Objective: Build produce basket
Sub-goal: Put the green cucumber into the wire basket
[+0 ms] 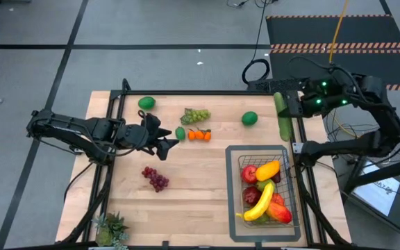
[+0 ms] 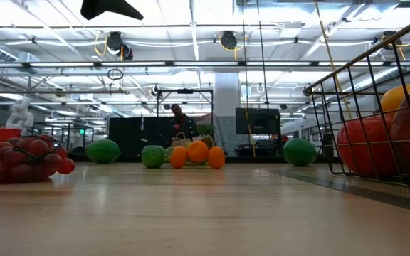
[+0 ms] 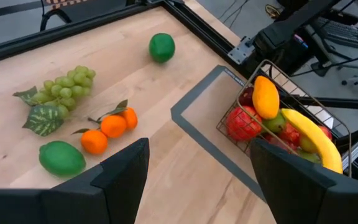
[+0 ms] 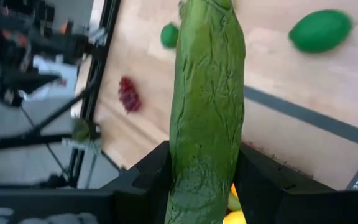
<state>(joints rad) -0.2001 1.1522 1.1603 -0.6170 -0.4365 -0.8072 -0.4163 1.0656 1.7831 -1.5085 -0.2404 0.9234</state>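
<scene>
From above, your right gripper (image 1: 284,118) clamps the cucumber (image 1: 282,117) just beyond the basket (image 1: 292,205) — banana (image 1: 260,203) and mango (image 1: 267,169) already inside. At table height, oranges (image 2: 197,153) sit mid-table. Through the left wrist, your left gripper (image 3: 194,180) hangs open, empty, near the lime (image 3: 61,158).

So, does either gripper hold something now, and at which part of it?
The right gripper holds the cucumber, its fingers closed on the sides near the middle. The left gripper is open above the table and holds nothing.
</scene>
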